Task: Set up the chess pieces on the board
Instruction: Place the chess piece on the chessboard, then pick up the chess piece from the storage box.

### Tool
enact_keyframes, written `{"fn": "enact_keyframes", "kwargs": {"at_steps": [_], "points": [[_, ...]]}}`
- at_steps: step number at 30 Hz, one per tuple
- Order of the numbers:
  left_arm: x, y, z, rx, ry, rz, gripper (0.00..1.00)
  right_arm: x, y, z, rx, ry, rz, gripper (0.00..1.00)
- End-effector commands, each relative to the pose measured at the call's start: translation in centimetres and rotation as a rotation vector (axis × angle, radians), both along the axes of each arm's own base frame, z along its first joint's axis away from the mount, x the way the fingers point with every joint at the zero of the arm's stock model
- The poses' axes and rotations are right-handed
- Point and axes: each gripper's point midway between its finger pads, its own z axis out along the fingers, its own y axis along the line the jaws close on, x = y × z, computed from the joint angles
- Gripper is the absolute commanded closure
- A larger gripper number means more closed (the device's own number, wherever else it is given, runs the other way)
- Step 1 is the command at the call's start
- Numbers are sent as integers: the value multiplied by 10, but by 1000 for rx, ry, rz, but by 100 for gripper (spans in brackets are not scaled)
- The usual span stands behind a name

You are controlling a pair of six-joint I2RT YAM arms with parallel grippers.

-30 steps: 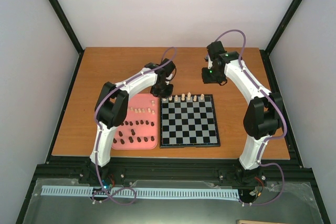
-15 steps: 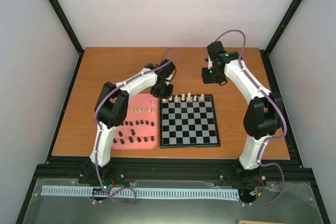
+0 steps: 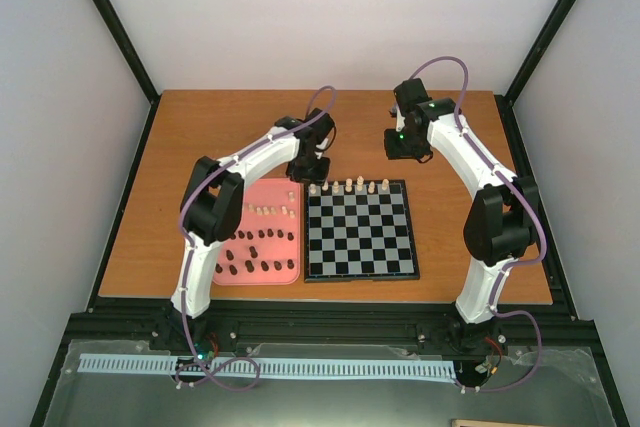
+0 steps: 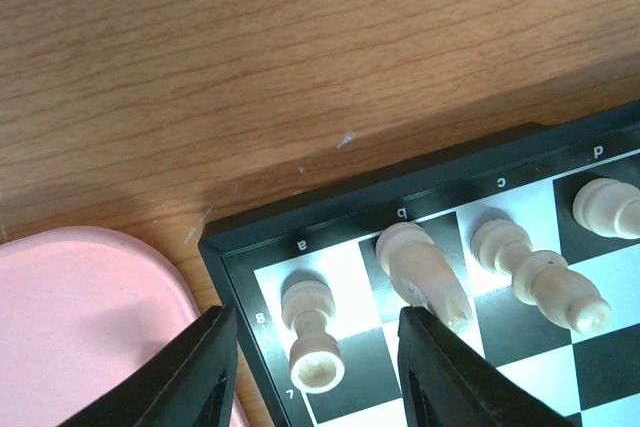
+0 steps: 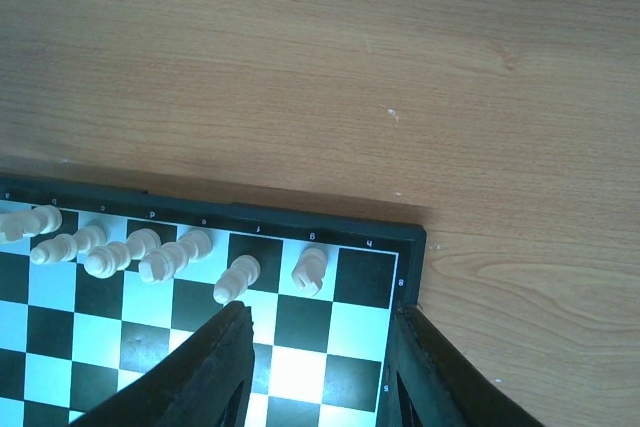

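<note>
The board (image 3: 362, 237) lies mid-table with several cream pieces (image 3: 348, 185) along its far row. In the left wrist view a cream rook (image 4: 312, 332) stands on corner square a8 of the board (image 4: 330, 217), next to a knight (image 4: 425, 267) and a bishop (image 4: 535, 272). My left gripper (image 3: 309, 174) is open, and in its wrist view (image 4: 315, 372) the jaws straddle the rook without touching it. My right gripper (image 3: 407, 150) is open and empty, and in its wrist view (image 5: 320, 367) it hangs over the board's far right corner (image 5: 365, 282), where square h8 is bare.
A pink tray (image 3: 290, 247) left of the board holds several loose cream pieces (image 3: 266, 211) and several dark brown pieces (image 3: 256, 252). The tray's rim (image 4: 90, 277) lies close to the left jaw. Bare wood table (image 3: 230, 137) lies behind the board.
My left gripper has opened wider over the board's far left corner, with the cream rook on a8 between its jaws. The right arm has not moved.
</note>
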Motion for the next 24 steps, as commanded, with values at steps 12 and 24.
{"fn": "enact_keyframes", "kwargs": {"at_steps": [12,24], "points": [[1,31,91,-38,-144,35,49,-3,30,17,7,-36,68,62],[-19,123,101,8,-150,183,46,1,119,31,72,-40,257,62]]}}
